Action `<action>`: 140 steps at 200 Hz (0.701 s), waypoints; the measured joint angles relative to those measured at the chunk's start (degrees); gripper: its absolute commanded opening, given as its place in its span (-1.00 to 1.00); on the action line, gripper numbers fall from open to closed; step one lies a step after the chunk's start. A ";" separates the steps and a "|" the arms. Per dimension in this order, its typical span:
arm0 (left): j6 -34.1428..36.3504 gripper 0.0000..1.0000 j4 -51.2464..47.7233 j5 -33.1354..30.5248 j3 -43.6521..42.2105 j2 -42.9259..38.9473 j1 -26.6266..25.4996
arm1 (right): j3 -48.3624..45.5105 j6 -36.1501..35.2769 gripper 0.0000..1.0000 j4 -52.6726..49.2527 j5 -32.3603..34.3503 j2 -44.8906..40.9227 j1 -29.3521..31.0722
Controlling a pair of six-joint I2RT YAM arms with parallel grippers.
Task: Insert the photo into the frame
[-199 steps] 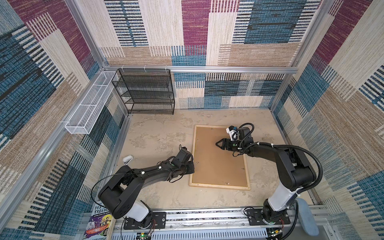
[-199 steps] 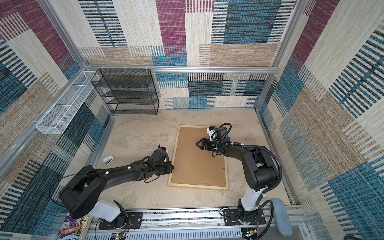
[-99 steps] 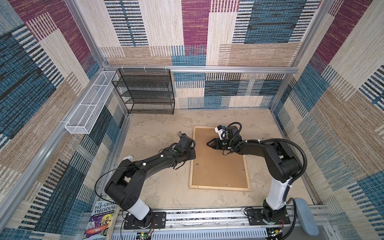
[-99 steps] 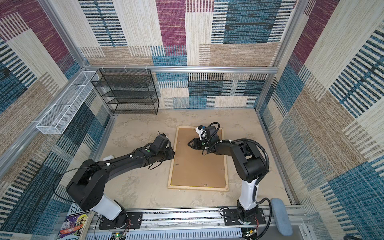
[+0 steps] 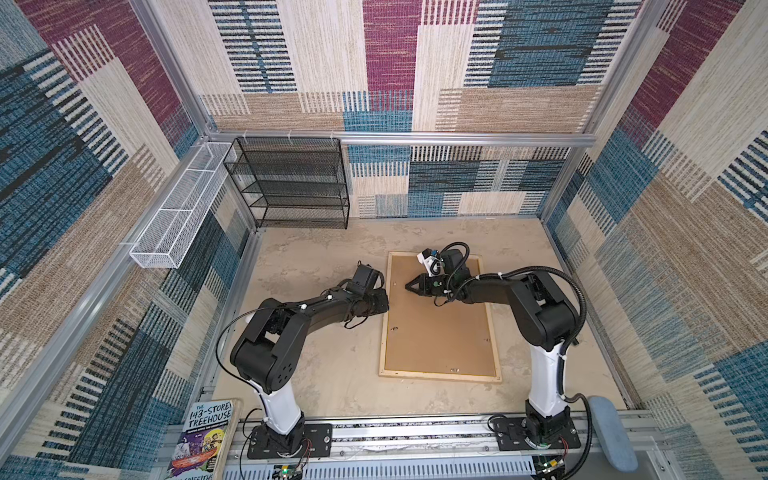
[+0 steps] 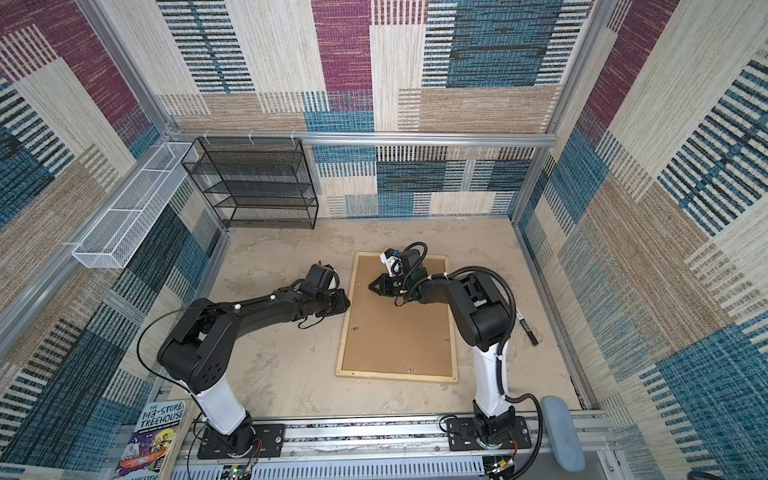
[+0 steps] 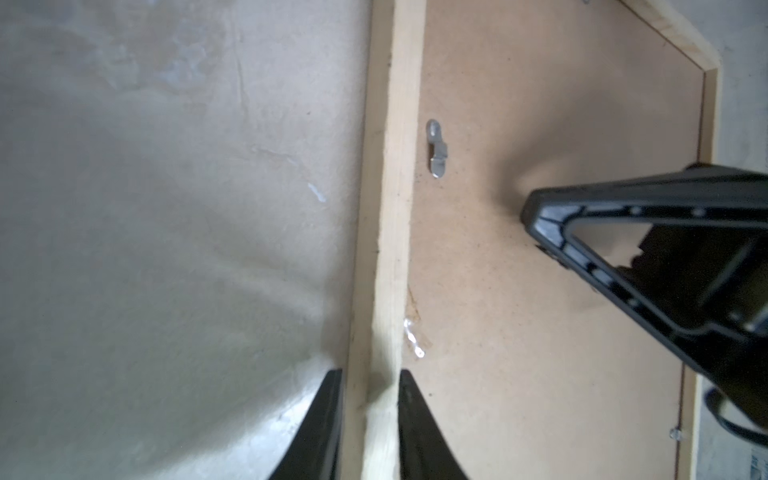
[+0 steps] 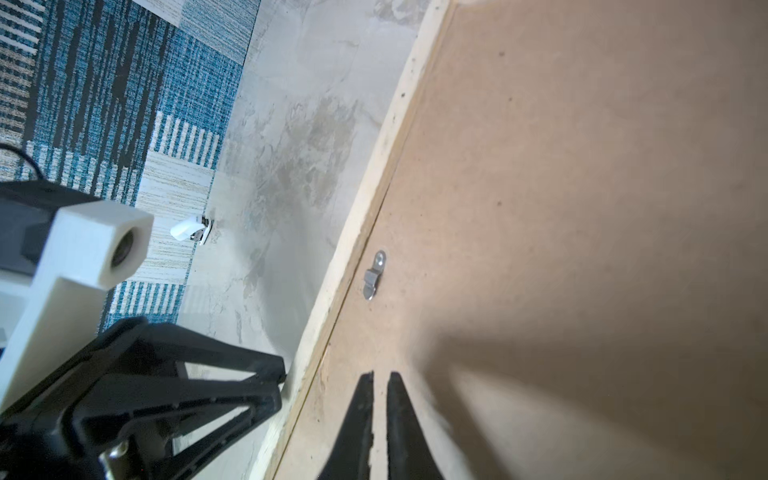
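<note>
Arms both low and reaching inward in both top views. Left arm runs from its base at lower left, elbow bent, forearm nearly flat and stretched right. Left gripper sits at the left rail of the thin pale-wood rectangular picture frame, in that rail's upper half. In the left wrist view the left gripper straddles the frame strip, one finger on the tabletop side and one on the board side, still part open.

Right arm rises from its base at lower right, folds at the elbow, and its forearm reaches left over the upper half of the frame. Right gripper points left, low over the plain brown backing board; contact with the board not clear. In the right wrist view its fingers are nearly together, only a thin slit between, nothing gripped.

Frame lies flat, back side up, centre-right on the beige mottled tabletop, with the board filling it. Small silver metal turn clip sits on the board just inside the left rail, ahead of both grippers.
</note>
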 measured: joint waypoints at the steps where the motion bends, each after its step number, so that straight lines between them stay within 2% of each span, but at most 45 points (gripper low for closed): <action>1: 0.04 -0.47 0.02 0.00 0.00 0.02 0.00 | 0.04 0.00 -0.79 0.00 -0.02 0.07 0.00; 71: 0.15 -0.55 0.90 0.02 0.79 1.57 0.09 | 4.02 0.02 -0.84 0.87 -1.18 4.63 0.76; 124: 0.11 -0.49 1.62 0.13 1.27 2.47 -0.17 | 6.29 0.44 -0.84 1.81 -1.77 6.82 1.36; 140: 0.11 -0.58 1.57 0.24 1.33 2.97 -0.52 | 6.84 0.63 -0.84 1.95 -1.79 7.30 1.51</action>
